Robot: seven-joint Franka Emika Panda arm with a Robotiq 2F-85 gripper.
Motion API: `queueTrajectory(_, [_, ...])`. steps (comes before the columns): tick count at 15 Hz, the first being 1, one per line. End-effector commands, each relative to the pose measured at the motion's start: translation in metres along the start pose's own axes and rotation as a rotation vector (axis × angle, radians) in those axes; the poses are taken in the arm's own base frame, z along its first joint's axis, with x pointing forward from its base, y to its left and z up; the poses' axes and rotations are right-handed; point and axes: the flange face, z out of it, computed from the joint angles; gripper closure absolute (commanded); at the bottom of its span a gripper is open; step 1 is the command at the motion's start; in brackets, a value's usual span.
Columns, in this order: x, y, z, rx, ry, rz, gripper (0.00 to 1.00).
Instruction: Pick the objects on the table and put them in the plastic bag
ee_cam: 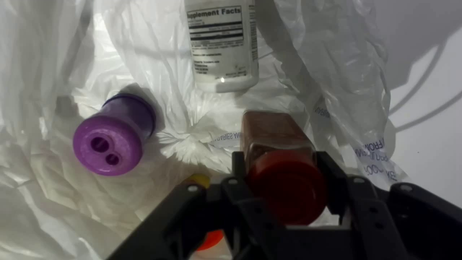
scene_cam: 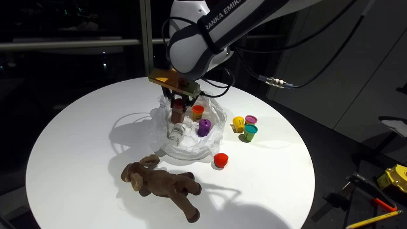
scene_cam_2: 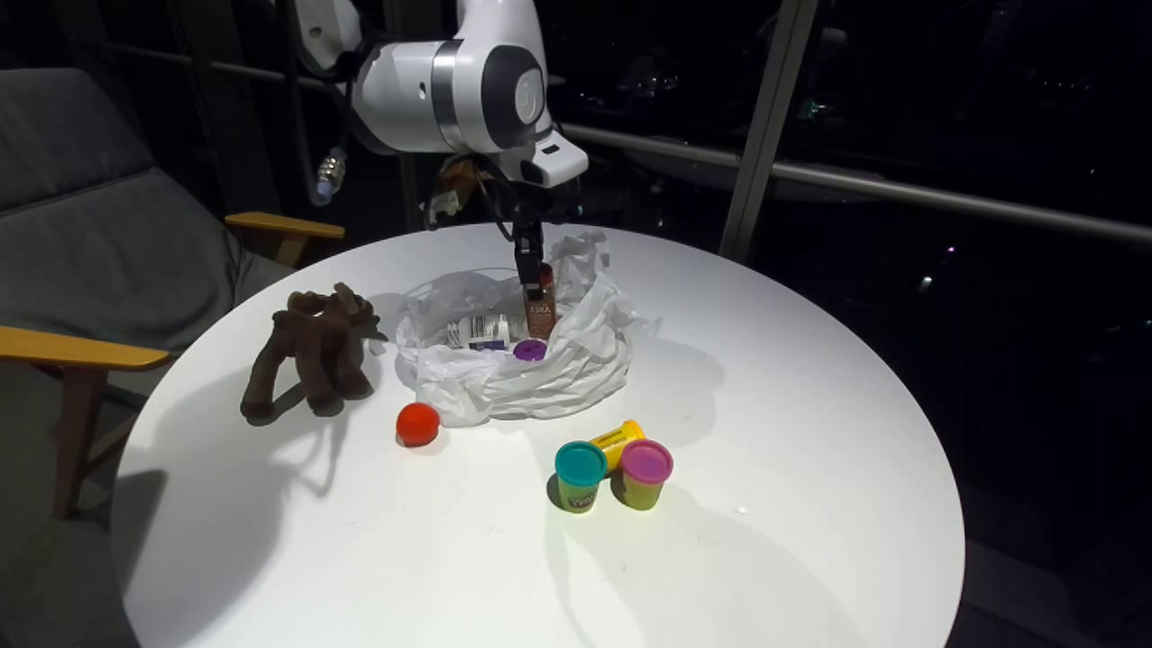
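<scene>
"So, what is held by the gripper [ee_cam: 281, 162]?"

"One brown jar [ee_cam: 276, 131] is clasped near its red cap [ee_cam: 288, 187] by the fingers [ee_cam: 332, 180], roughly upright, inside the plastic bag [scene_cam: 189, 154]."

"And how many things are contained there?"

"Four are counted, the jar included. Just beside the fingers, one orange-lidded tub [scene_cam: 197, 113] is seen in an exterior view; farther from them are set one purple canister [ee_cam: 113, 131] and one white bottle [ee_cam: 223, 47], the latter laid on its side."

"What is found outside the bag?"

"Five more, all well apart from the fingers on the white table [scene_cam: 70, 152]: one brown plush toy [scene_cam: 159, 182], one red ball [scene_cam: 220, 160] (set just beside the bag) and three clustered tubs: one teal-lidded tub [scene_cam_2: 579, 481], one pink-lidded tub [scene_cam_2: 643, 481], one yellow tub [scene_cam_2: 619, 439]."

"Is the same shown by every view?"

"Hardly. In the wrist view, a 'Supplement Facts' panel [ee_cam: 216, 30] is made readable on the bottle, while the orange-lidded tub is mostly covered by the gripper. In both exterior views the toy, ball and outer tubs are shown; in an exterior view alone, one grey armchair [scene_cam_2: 94, 202]."
</scene>
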Motion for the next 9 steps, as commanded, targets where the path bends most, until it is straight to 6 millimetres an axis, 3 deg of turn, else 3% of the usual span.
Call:
queueTrajectory(1, [0.004, -0.016, 0.002, 0.014, 0.026, 0.012, 0.75])
queueTrajectory(7, [0.023, -0.024, 0.008, 0.015, 0.07, 0.018, 0.71])
queueTrajectory(8, [0.023, -0.024, 0.008, 0.004, 0.044, 0.006, 0.25])
queueTrajectory(9, [0.023, -0.024, 0.008, -0.014, 0.038, 0.002, 0.25])
